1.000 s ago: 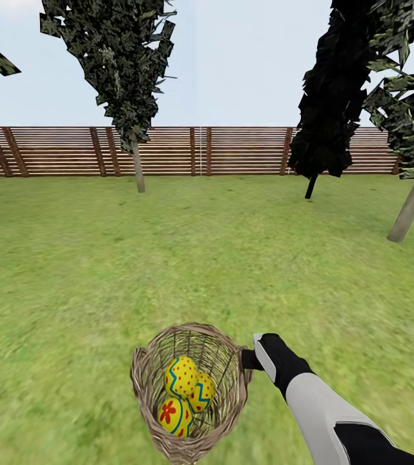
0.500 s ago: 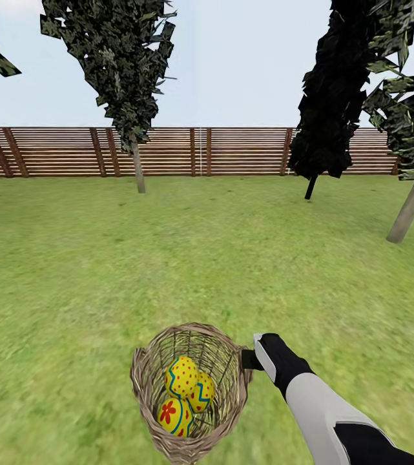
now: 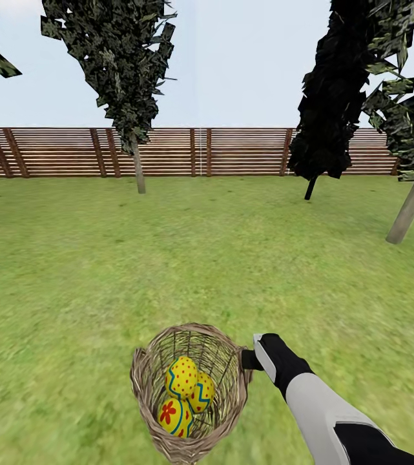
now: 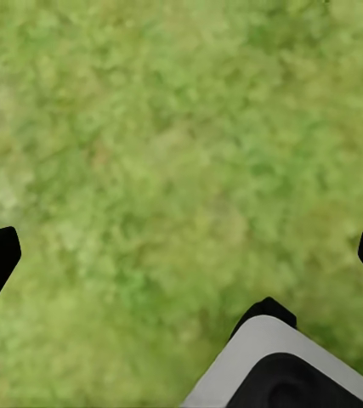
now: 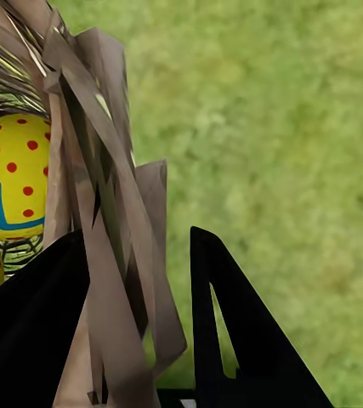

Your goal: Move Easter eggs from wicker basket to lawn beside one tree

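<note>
My right gripper (image 5: pixel 138 331) has its two dark fingers (image 5: pixel 232 340) clamped either side of the wicker basket (image 5: pixel 96 195) wall — the red-dotted yellow egg (image 5: pixel 11 187) sits inside at nine o'clock, the lawn (image 5: pixel 292 127) spreads at two o'clock.

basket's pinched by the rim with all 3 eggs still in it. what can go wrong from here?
1. The right gripper holds the wicker basket only by a thin strip of rim, fingers either side of the weave; it may slip or tilt.
2. The three Easter eggs lie loose and stacked; a tilt could roll them out.
3. The nearest thick-trunked tree stands far off across the lawn.
</note>
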Controlling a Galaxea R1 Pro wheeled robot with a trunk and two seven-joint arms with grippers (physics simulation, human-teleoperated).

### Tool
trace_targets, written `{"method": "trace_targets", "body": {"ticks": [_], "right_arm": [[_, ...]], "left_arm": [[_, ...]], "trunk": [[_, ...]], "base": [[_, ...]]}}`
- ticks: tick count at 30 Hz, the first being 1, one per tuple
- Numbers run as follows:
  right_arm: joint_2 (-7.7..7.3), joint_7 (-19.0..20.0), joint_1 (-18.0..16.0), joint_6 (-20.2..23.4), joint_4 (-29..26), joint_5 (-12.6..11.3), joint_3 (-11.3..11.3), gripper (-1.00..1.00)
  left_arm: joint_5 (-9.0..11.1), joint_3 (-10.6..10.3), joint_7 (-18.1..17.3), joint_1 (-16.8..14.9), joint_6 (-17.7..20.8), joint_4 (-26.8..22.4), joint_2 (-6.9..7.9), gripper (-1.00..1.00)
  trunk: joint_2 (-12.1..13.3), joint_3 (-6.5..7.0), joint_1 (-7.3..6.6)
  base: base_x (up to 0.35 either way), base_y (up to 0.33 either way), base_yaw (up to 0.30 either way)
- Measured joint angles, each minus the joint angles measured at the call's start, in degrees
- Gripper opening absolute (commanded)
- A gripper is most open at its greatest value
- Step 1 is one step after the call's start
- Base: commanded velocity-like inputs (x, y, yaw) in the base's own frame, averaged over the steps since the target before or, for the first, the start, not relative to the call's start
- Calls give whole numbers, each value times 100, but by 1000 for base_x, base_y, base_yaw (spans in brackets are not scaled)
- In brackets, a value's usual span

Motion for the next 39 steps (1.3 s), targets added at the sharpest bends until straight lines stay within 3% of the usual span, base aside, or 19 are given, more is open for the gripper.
{"method": "trace_targets", "body": {"ticks": [12, 21, 30, 33, 39], "right_arm": [[0, 3, 0, 0, 0, -4, 0, -100], [0, 6, 0, -2, 0, -9, -3, -100], [0, 2, 0, -8, 3, 4, -8, -100], [-2, -2, 0, -7, 8, 16, -1, -100], [-16, -4, 0, -14, 1, 44, 1, -100]], "left_arm": [[-9, 0, 1, 0, -3, 0, 0, 100], [-37, -33, -57, 0, -49, 3, 8, 100], [21, 5, -56, 0, -107, 26, 9, 100], [46, 17, -35, 0, -363, 202, 9, 100], [60, 19, -35, 0, -452, 252, 7, 100]], "trunk": [[482, 216, -264], [483, 217, -266], [483, 216, -268], [483, 217, -268], [483, 216, -268]], "base": [[0, 0, 0], [80, 0, 0], [295, 0, 0], [337, 0, 0], [338, 0, 3]]}}
